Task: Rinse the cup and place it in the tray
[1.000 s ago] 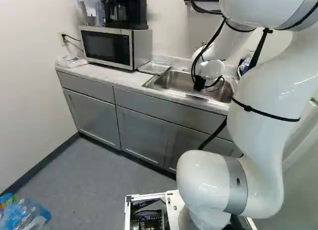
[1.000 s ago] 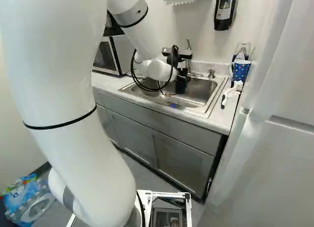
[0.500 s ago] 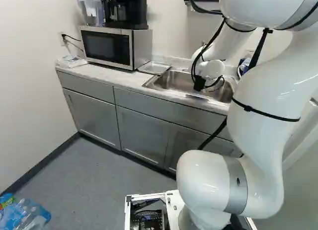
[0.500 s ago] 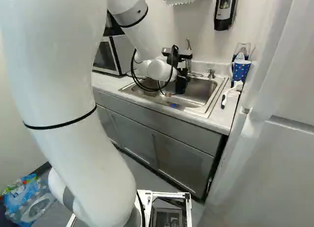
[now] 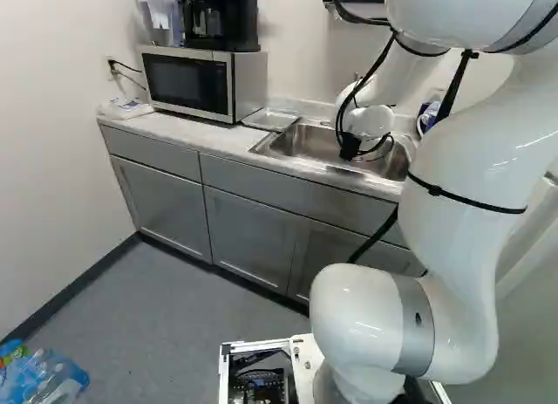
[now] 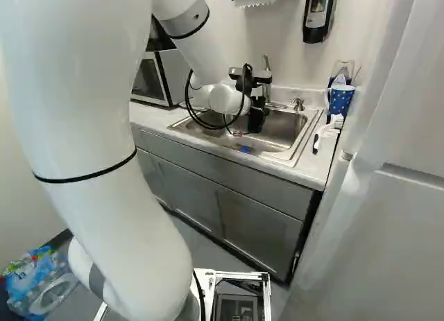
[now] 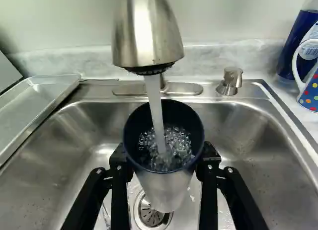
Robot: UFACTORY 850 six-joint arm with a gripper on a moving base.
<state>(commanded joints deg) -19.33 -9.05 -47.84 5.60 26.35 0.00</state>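
Unmoved since the earlier frame, our arm (image 6: 97, 210) keeps its fingers (image 7: 119, 195) pinching the cup (image 7: 160, 188) above the sink (image 7: 248, 155), water (image 7: 155, 103) from the faucet (image 7: 146, 36) pouring in.

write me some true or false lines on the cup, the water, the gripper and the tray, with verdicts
Water runs from the brushed-metal faucet into the silver cup with a dark blue inside. True.

The black two-finger gripper stands open, clear of the cup. False: its fingers hold the cup from both sides.

The cup lies in the flat metal tray. False: it is held above the steel sink.

The tray and the blue polka-dot mug are at opposite sides of the sink. True.
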